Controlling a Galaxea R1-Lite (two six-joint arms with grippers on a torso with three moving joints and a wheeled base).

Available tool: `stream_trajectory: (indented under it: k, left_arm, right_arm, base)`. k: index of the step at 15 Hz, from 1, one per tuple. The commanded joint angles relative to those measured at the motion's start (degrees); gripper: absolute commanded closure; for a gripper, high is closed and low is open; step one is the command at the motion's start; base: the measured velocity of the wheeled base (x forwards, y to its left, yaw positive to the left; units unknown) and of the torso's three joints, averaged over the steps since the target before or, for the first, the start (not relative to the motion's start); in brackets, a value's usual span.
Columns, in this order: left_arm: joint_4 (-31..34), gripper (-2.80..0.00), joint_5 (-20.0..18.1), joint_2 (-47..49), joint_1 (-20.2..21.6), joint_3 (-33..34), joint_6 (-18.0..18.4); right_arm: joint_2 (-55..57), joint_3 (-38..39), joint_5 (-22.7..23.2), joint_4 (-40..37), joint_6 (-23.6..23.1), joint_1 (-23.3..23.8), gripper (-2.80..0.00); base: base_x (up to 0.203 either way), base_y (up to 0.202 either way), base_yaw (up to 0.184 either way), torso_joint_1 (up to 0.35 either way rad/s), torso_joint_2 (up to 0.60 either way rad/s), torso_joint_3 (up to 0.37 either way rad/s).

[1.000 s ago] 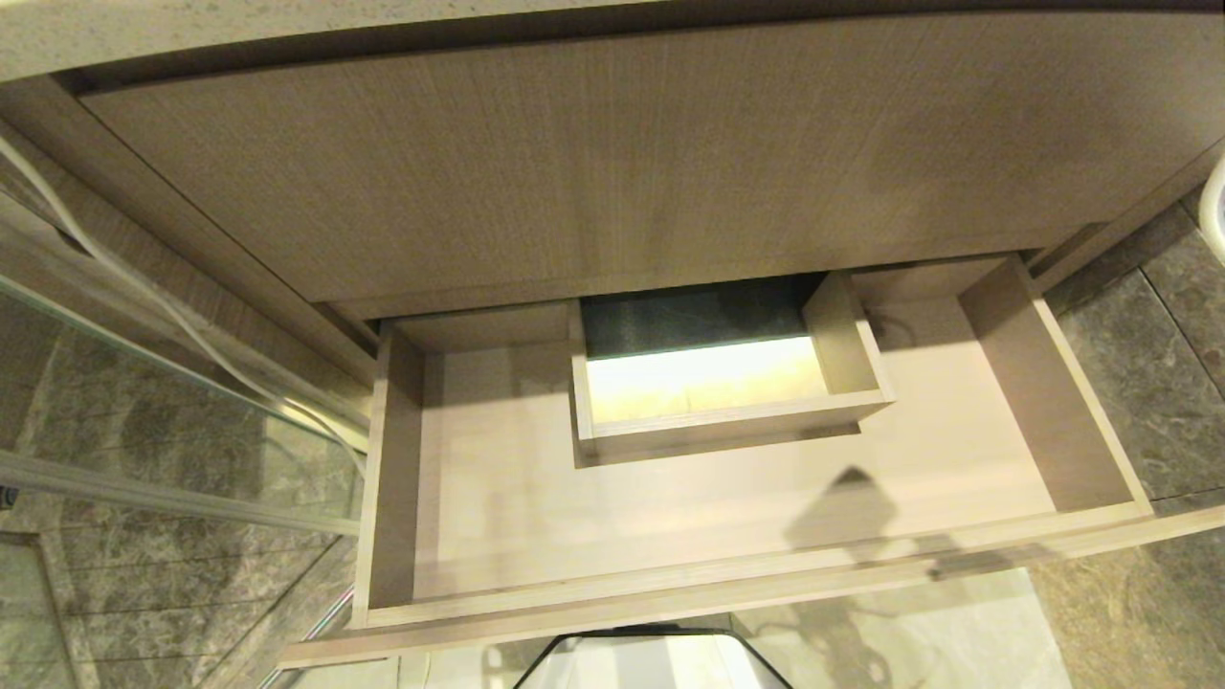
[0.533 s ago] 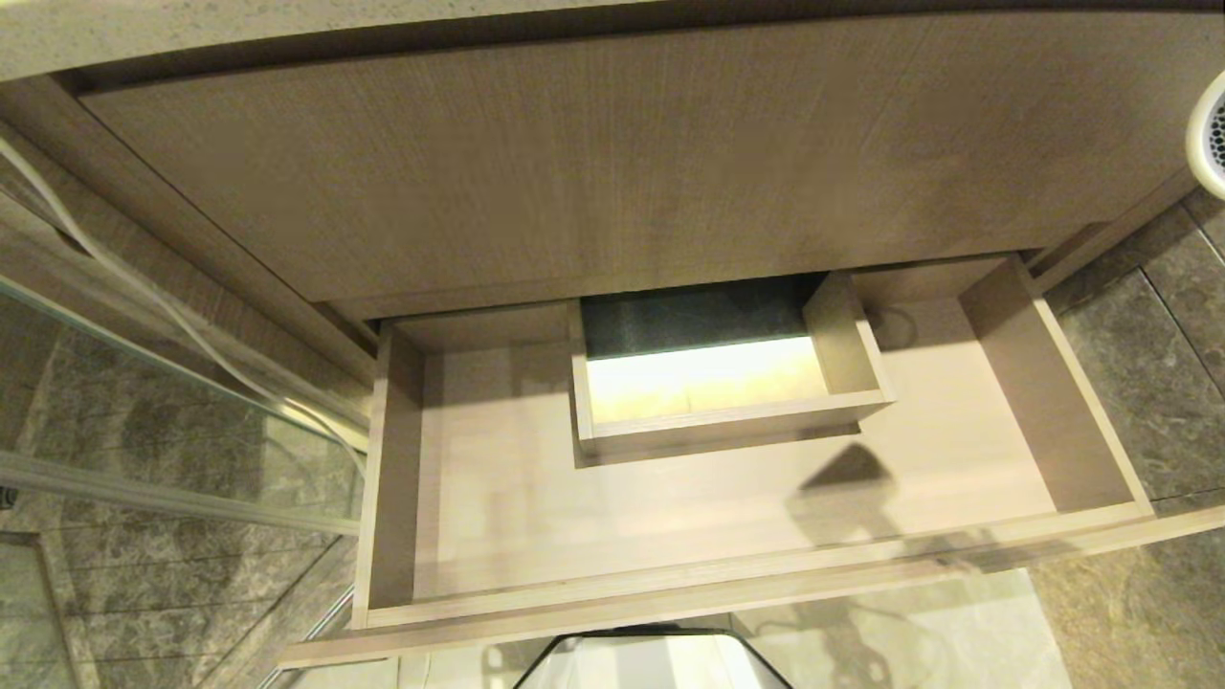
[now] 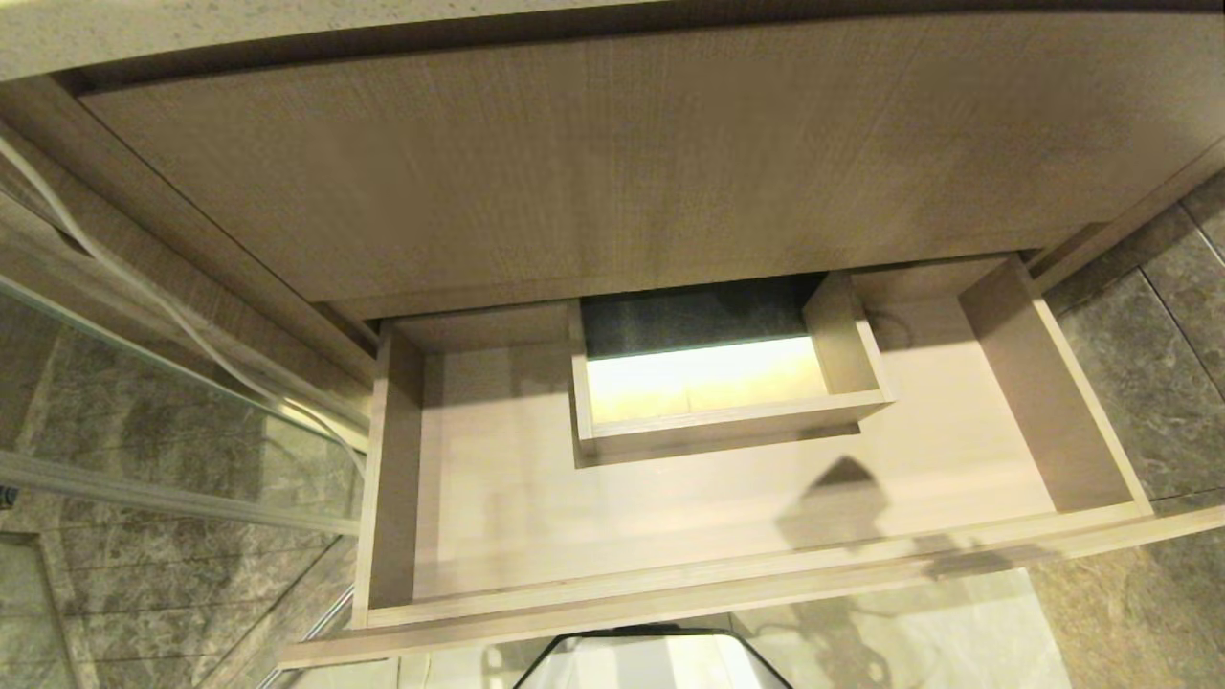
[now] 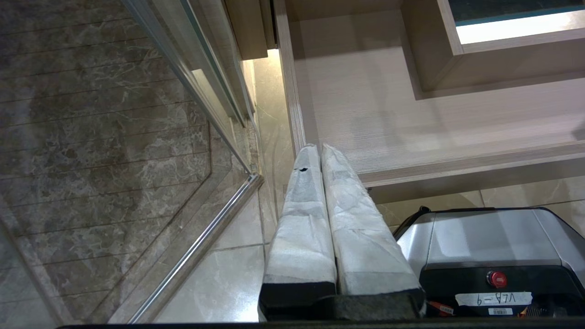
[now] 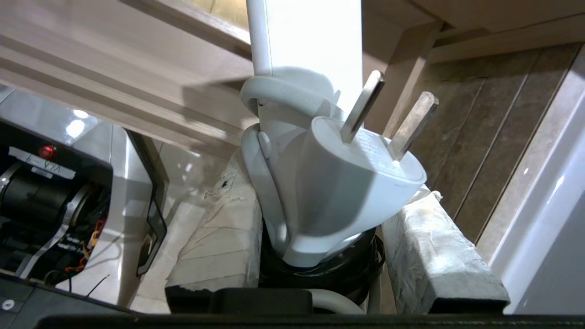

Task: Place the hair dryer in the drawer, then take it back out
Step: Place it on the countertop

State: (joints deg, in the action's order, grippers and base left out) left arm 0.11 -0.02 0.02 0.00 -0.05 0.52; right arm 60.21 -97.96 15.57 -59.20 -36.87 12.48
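Our right gripper [image 5: 320, 219] pinched the hair dryer [image 5: 320, 183], its plug [image 5: 356, 169] foremost; the open drawer [image 5: 91, 68] lay at ten o'clock.

Wide shallow light-brown wood-grain drawer [image 3: 498, 498] open, floor bare; rectangular boxed cut-out [image 3: 727, 416] blocks rear centre.

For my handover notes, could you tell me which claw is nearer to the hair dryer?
Right. The right claw is shut on the hair dryer; the left claw hangs shut and empty near the drawer corner.
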Motion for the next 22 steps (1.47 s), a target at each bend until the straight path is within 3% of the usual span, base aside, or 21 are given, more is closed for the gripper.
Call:
stream_trajectory:
  k: [1, 6, 14, 22]
  left_arm:
    - [0.1, 0.00, 0.0, 0.0, 0.0, 0.0, 0.0]
    - [0.1, 0.00, 0.0, 0.0, 0.0, 0.0, 0.0]
    - [0.0, 0.00, 0.0, 0.0, 0.0, 0.0, 0.0]
    - [0.0, 0.00, 0.0, 0.0, 0.0, 0.0, 0.0]
  right_arm:
    - [-1.2, 0.1, 1.8, 0.0, -0.2, 0.0, 0.00]
    - [-1.6, 0.5, 4.3, 0.1, -0.2, 0.0, 0.00]
    - [-1.7, 1.5, 4.3, 1.7, -0.3, 0.0, 0.00]
    - [-1.6, 2.2, 4.4, 3.8, -0.2, 0.0, 0.00]
  base:
    - [0.000, 0.000, 0.000, 0.000, 0.00, 0.000]
    - [-0.001, 0.000, -0.011, 0.000, 0.00, 0.000]
    - [-0.002, 0.006, -0.144, 0.004, 0.00, -0.001]
    - [0.000, 0.000, 0.000, 0.000, 0.00, 0.000]
